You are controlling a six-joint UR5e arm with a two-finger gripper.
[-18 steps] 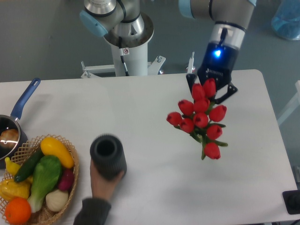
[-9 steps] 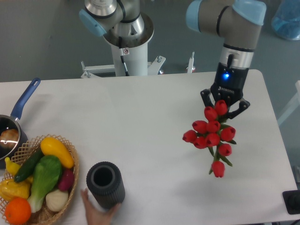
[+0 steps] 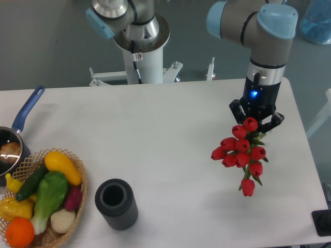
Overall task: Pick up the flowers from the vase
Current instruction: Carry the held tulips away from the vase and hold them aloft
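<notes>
Fixed camera, from above: gripper (image 3: 256, 121) at the right side of the table (image 3: 155, 134), fingers clenched on the top of the flowers (image 3: 243, 154) — red tulip buds hanging below it, tilted, clear of the tabletop, faint shadow beneath. Vase (image 3: 116, 203) upright near the front edge, mouth open and dark, well apart from the bunch. Wicker basket (image 3: 44, 199) of vegetables just left of it — blue-handled saucepan (image 3: 18, 134) at the far left

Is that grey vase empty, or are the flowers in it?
Empty: the vase shows a bare dark mouth, and the flowers hang from the gripper far across the table.
</notes>
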